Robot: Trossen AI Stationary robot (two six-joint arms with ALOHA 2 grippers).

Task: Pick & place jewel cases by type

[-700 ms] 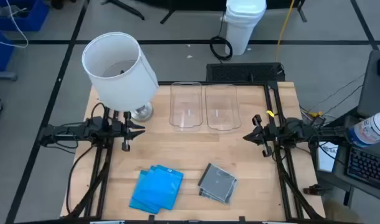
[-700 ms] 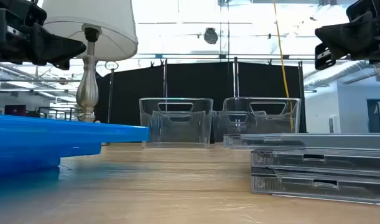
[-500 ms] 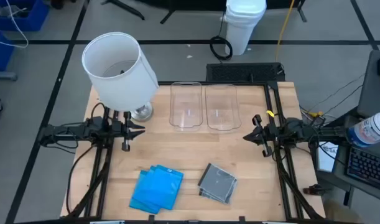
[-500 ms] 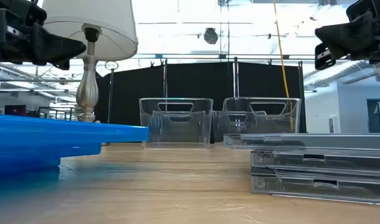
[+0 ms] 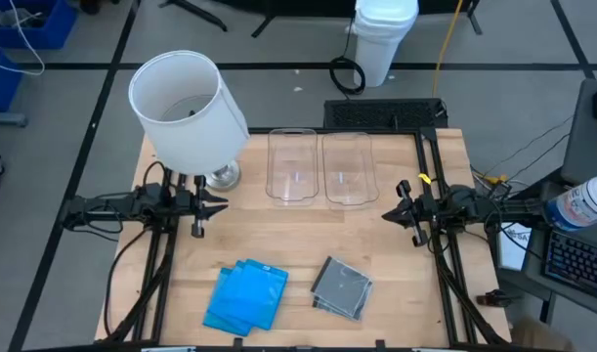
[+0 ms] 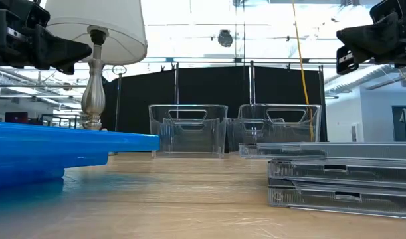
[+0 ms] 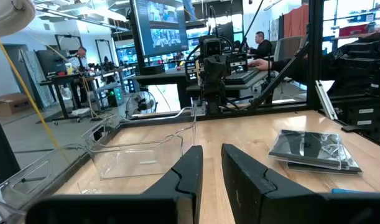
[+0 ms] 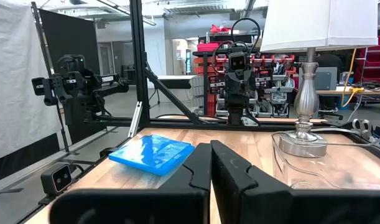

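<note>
We saw the left gripper (image 5: 223, 204) with its fingers almost together, holding nothing, and the right gripper (image 5: 386, 215) with its fingers pressed together, also holding nothing. Both arms lay level and pointed inward, just in front of the two clear bins (image 5: 319, 168). Farther from the bins, the blue jewel cases (image 5: 246, 295) lay beside the clear jewel cases (image 5: 341, 287).
</note>
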